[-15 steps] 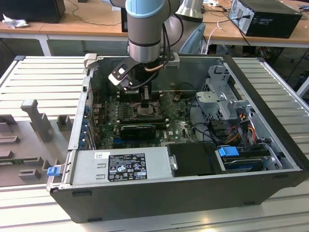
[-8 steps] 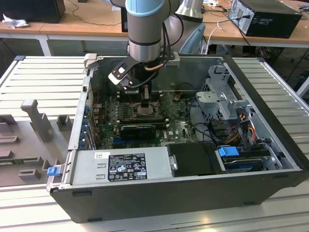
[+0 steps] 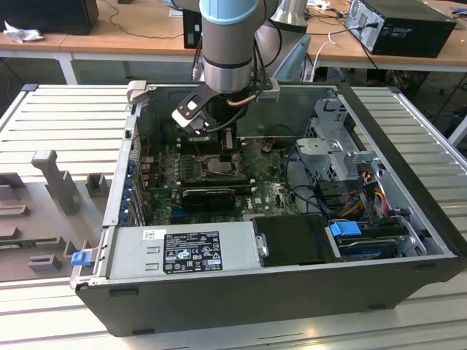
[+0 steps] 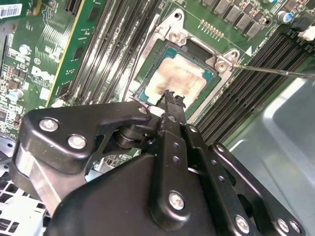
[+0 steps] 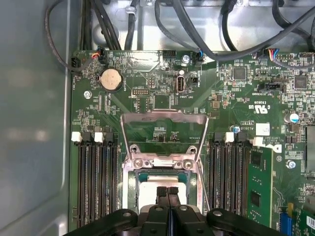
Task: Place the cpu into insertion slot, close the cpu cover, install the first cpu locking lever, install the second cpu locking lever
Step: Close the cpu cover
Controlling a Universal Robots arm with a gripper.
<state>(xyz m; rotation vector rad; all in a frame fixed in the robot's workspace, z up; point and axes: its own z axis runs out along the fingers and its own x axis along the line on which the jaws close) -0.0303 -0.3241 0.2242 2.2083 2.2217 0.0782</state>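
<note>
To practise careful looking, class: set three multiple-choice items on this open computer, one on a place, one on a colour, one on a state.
1. Where does the cpu lie?
A outside the case
B on a long card slot
C in the insertion slot

2. What colour is the circuit board?
A red
B green
C white

3. How does the cpu cover stand?
A swung up, open
B shut flat over the chip
C removed from its hinge

Answers:
1 C: its pale metal top sits inside the socket's rim in both wrist views.
2 B: the board is green all round the socket.
3 A: in the first wrist view the frame stands back from the socket, and the board shows through its window.
</note>
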